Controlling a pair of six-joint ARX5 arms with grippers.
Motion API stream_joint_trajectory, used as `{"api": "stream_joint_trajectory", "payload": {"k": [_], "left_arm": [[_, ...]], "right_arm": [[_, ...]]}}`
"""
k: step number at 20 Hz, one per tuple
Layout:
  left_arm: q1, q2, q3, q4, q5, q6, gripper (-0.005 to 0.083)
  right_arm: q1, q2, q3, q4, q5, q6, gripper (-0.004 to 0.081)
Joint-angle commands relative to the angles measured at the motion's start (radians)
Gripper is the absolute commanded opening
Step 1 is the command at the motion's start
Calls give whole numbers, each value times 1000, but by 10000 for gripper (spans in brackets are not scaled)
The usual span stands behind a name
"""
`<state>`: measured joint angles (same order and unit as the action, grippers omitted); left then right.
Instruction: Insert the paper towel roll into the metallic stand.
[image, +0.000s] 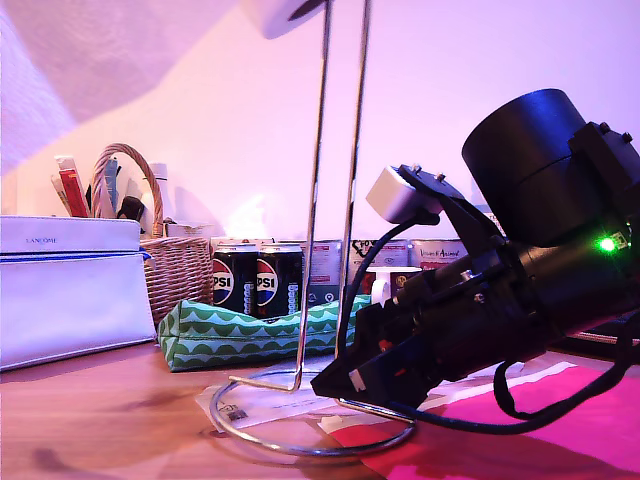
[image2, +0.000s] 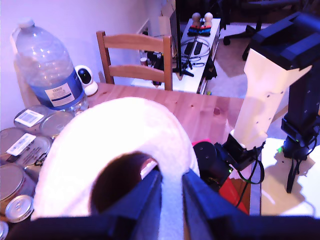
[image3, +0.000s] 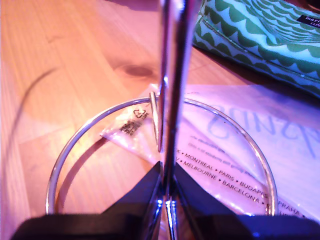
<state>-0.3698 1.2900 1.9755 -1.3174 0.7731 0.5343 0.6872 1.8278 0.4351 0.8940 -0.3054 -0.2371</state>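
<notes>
While my first pincer (image2: 171, 200) grips the roll (image2: 120, 155) by its wall — one finger inside the dark core, the other outside, closed tight on the paper — it holds the roll high above the counter (image2: 200, 107). In the exterior view only the roll's lower edge (image: 280, 14) shows, at the top of the frame, just beside the stand's two rods.

My second pincer (image3: 167, 187) is closed on the stand (image3: 172, 65), its fingers pinched onto the upright loop low down, just above the ring base. The exterior view shows that arm reaching in from the exterior view's right to the foot of the stand (image: 330, 180), whose ring lies flat on the counter (image: 100, 410).

Under the ring lies a printed sheet (image3: 250, 155) and a small clear wrapper (image3: 131, 125). Behind the stand sits a green patterned pouch (image: 250, 335), then two cans (image: 255, 280), a basket (image: 175, 265) and a white case (image: 70, 285). A water bottle (image2: 47, 65) and a chair (image2: 135, 57) stand at the counter's far side in the first wrist view.
</notes>
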Motion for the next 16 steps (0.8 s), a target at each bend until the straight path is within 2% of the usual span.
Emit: {"api": "stream_joint_trajectory", "payload": {"k": [1, 7, 9, 11, 13, 16], "left_arm": [[-6, -3, 3, -8, 3, 8, -24], [-26, 0, 3, -3, -12, 16, -24], [-33, 3, 3, -22, -93, 15, -24], [-53, 21, 3, -21, -124, 13, -24], [-89, 50, 3, -16, -151, 14, -24], [-156, 97, 3, -14, -272, 15, -24]], "right_arm": [[5, 30, -27, -32, 0, -2, -13], [5, 30, -27, -33, 0, 1, -13], [5, 30, -27, -32, 0, 1, -13], [5, 30, -27, -32, 0, 1, -13], [5, 30, -27, -32, 0, 1, -13], [5, 30, -27, -32, 0, 1, -13]]}}
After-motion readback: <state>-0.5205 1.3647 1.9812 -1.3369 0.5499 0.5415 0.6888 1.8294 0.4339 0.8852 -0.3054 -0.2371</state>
